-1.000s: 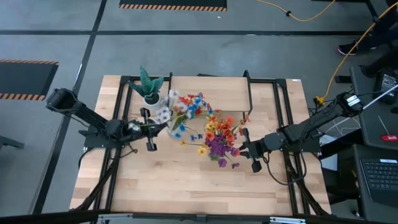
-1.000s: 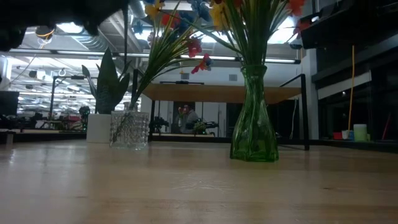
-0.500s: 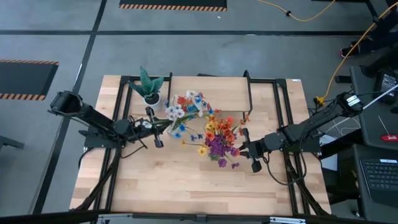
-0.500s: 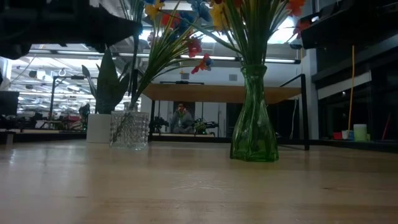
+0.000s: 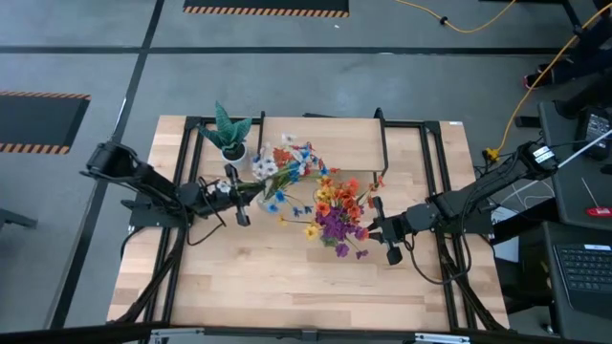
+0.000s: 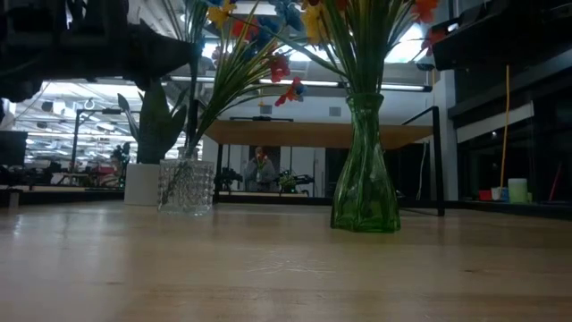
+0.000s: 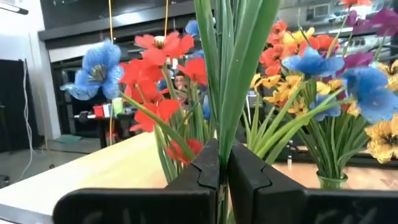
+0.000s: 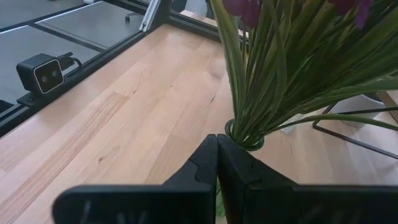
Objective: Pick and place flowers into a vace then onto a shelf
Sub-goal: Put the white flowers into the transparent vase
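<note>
My left gripper (image 5: 249,194) (image 7: 224,155) hovers above the clear glass vase (image 6: 186,186), shut on a bunch of flowers (image 5: 279,167) with blue, red and white blooms. Its stalks (image 6: 192,89) run down toward the vase mouth, where other stems lean out to the right. My right gripper (image 5: 364,229) (image 8: 217,140) is shut, its fingertips next to the rim (image 8: 245,142) of the green glass vase (image 6: 365,179). That vase stands on the table, filled with orange, yellow and purple flowers (image 5: 337,205). The shelf (image 6: 322,134) stands behind both vases. My left gripper pinches the green stalks (image 7: 225,134) of the bunch between its two fingers, lying across them below the blooms. It comes level from the table's left. The blooms rise beyond the fingers; the lower ends hang toward the clear vase. My right gripper: whether it touches the green vase or a stalk, I cannot tell.
A spiky green plant in a white pot (image 5: 229,134) (image 6: 143,179) stands at the far left, close to the clear vase. The shelf's black legs (image 5: 385,143) rise at the far side. Bare tabletop (image 5: 287,277) lies toward the near edge. A person shows far off in the room (image 6: 259,165).
My left gripper has moved a little toward the table's right and stayed shut on the bunch. The blooms have swung with it toward the right and far side, closer to the flowers in the green vase. My right arm has kept still.
</note>
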Tool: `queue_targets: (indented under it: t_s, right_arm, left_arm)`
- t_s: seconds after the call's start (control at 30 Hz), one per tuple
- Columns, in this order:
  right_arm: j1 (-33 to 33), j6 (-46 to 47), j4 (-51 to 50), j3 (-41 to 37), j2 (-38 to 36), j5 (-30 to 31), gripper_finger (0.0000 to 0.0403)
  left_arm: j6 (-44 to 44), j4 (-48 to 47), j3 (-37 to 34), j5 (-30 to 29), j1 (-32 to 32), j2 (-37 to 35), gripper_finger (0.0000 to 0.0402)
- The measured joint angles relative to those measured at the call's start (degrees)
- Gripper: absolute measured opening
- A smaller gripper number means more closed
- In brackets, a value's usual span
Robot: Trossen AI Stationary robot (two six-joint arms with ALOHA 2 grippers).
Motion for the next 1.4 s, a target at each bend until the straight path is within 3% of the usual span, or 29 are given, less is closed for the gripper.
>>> queue_targets:
  t_s: [0.93,1.4]
  right_arm:
    - [0.0,0.0,0.0,0.0,0.0,0.0,0.0010]
    - [0.0,0.0,0.0,0.0,0.0,0.0,0.0010]
  left_arm:
    - [-8.8,-0.1,0.0,-1.5,0.0,9.2,0.0014]
    - [-10.9,-2.8,0.0,-1.8,-0.2,9.5,0.0084]
